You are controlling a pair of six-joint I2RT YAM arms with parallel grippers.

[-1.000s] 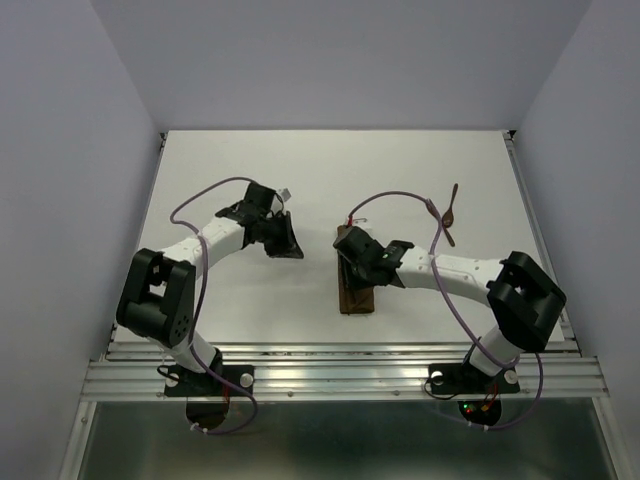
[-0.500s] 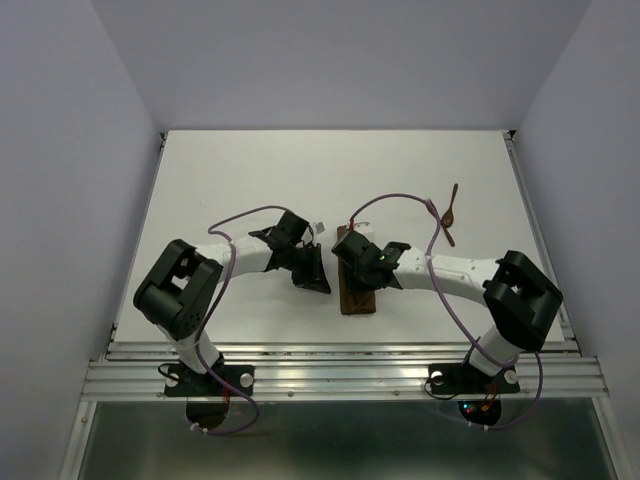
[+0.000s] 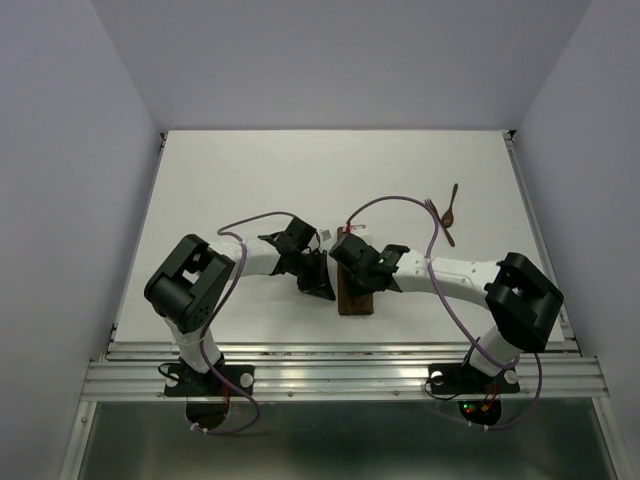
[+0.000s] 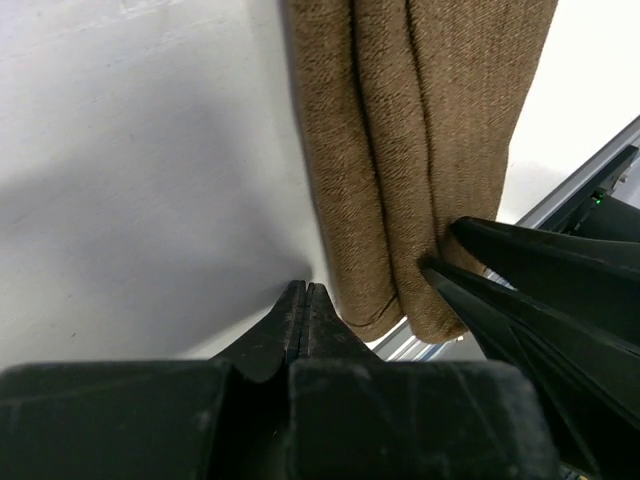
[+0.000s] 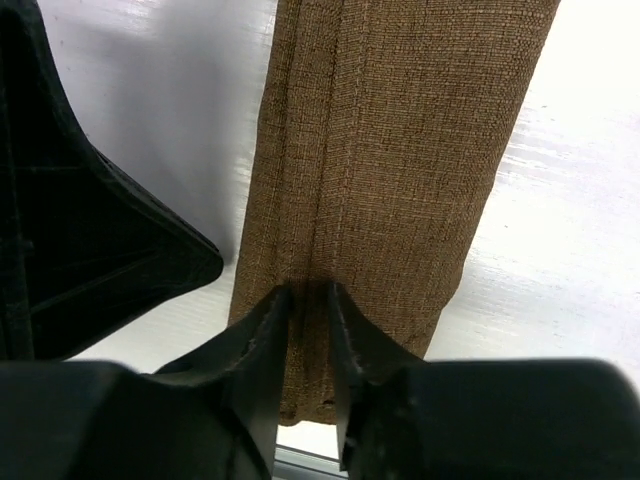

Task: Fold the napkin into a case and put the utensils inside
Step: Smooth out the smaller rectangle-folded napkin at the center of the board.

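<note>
The napkin lies as a narrow, layered dark brown case (image 3: 356, 299) near the table's front edge, also in the left wrist view (image 4: 420, 140) and the right wrist view (image 5: 400, 150). My right gripper (image 3: 349, 272) (image 5: 310, 292) stands on its near end, jaws pinched on a ridge of its top layer. My left gripper (image 3: 320, 283) (image 4: 302, 290) is shut and empty, its tips on the table touching the case's left edge. The utensils (image 3: 447, 220), a slim dark fork and spoon, lie side by side at the back right, apart from both grippers.
The metal rail (image 3: 340, 352) of the table's front edge runs just past the case's near end. The two grippers are almost touching; the left one shows as a black shape (image 5: 90, 230) in the right wrist view. White walls close in on three sides.
My left arm has swung right and toward the front, bringing its shut gripper up to the case's left edge. The right gripper has stayed on the case.
</note>
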